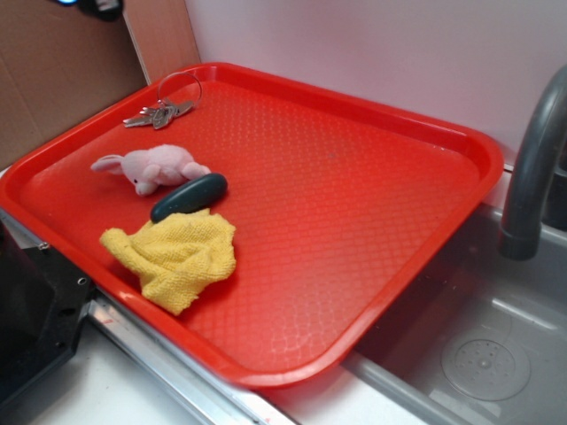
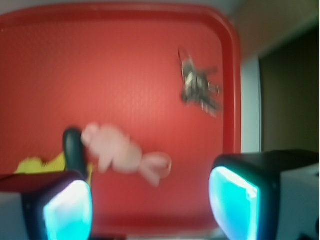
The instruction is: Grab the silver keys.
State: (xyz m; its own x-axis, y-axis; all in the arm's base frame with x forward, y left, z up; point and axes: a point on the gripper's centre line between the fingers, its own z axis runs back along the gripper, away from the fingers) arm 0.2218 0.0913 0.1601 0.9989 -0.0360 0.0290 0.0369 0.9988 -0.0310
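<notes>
While my claw [image 2: 150, 200] hangs above the red tray [image 2: 100, 60], its two fingers [image 2: 67, 210] stand wide apart at the bottom of the wrist view, one in the lower left and one in the lower right, their inner pads glowing pale cyan. Nothing sits between them; I have hold of nothing. The wrist camera looks almost straight down on the tray, so my claw points downward well clear of its surface. The wrist picture is blurred.

The silver keys [image 1: 159, 112] lie in the upper left of the exterior view, near the tray's far corner, with their thin wire ring standing up behind the bunch. In the wrist view they show in the upper right, close to the tray's right rim, well apart from both of my fingers.

The pink plush toy [image 1: 152, 167] lies on the tray at the left of the exterior view, below the keys. Just beside it, toward the lower right, rests a dark oblong object [image 1: 189, 197], and a crumpled yellow cloth [image 1: 177, 252] touches that object's near side. In the wrist view the plush sits just above the gap of my claw.

At the right of the exterior view a grey faucet [image 1: 532, 168] curves over a sink [image 1: 483, 354].
</notes>
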